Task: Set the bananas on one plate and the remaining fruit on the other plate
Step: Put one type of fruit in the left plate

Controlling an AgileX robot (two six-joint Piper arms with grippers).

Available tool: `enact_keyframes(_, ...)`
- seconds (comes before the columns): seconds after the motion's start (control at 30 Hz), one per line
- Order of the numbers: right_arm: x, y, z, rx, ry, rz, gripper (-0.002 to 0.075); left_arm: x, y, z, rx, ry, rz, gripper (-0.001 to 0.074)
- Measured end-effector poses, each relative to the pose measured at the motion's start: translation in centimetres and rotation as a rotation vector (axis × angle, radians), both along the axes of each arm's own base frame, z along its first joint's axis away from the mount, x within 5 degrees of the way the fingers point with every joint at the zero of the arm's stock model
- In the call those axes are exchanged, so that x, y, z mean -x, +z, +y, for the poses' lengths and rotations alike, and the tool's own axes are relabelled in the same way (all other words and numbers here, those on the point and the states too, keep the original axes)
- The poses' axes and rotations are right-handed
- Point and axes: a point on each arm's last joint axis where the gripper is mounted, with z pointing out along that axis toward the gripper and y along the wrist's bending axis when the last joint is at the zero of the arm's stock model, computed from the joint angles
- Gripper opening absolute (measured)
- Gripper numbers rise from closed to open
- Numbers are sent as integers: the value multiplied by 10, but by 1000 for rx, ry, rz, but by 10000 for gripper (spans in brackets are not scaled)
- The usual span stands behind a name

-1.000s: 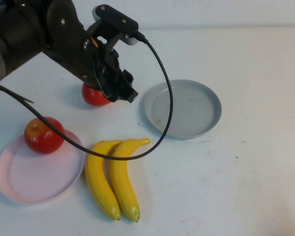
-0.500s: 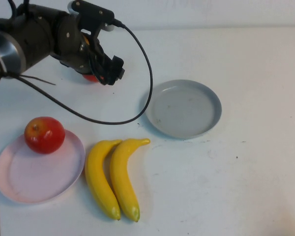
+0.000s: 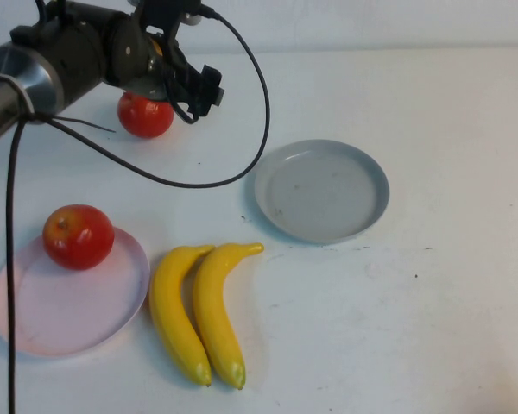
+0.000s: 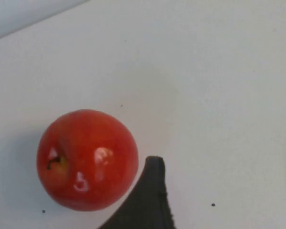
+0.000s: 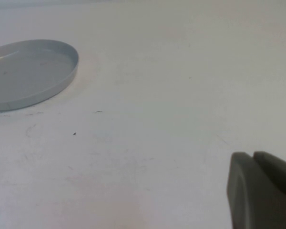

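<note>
One red apple [image 3: 145, 115] lies on the bare table at the far left. My left gripper [image 3: 201, 90] hovers just right of it and stands open with nothing between its jaws. In the left wrist view that apple [image 4: 87, 160] lies outside one dark finger [image 4: 150, 200]. A second apple [image 3: 78, 235] rests on the far rim of the pale pink plate [image 3: 65, 323]. Two yellow bananas [image 3: 194, 310] lie side by side on the table right of it. The grey plate [image 3: 321, 190] holds nothing. My right gripper [image 5: 252, 160] is shut and empty, low over the table, out of the high view.
A black cable [image 3: 263, 112] loops from the left arm [image 3: 60, 60] down over the table between the far apple and the grey plate. In the right wrist view the grey plate [image 5: 28, 71] lies well ahead of the shut fingers.
The left arm has drawn back toward the far left and its jaws have opened. The apple that was under it now lies farther back and to the left. The right arm has not moved.
</note>
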Motion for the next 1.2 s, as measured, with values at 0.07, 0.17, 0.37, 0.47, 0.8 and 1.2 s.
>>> enact_keyframes(0.07, 0, 0, 0, 0, 0, 0, -17, -3, 0, 8, 2, 17, -5, 659)
enact_keyframes(0.17, 0, 0, 0, 0, 0, 0, -17, -9, 1, 17, 10, 40, -24, 659)
enact_keyframes(0.37, 0, 0, 0, 0, 0, 0, -17, -20, -12, 24, 28, 61, -45, 659)
enact_keyframes(0.47, 0, 0, 0, 0, 0, 0, -17, -30, -20, 22, 69, 77, -49, 659)
enact_keyframes(0.8, 0, 0, 0, 0, 0, 0, -17, -71, -49, 20, 161, 132, 9, 659)
enact_keyframes(1.2, 0, 0, 0, 0, 0, 0, -17, -81, -55, 27, 156, 158, 35, 659)
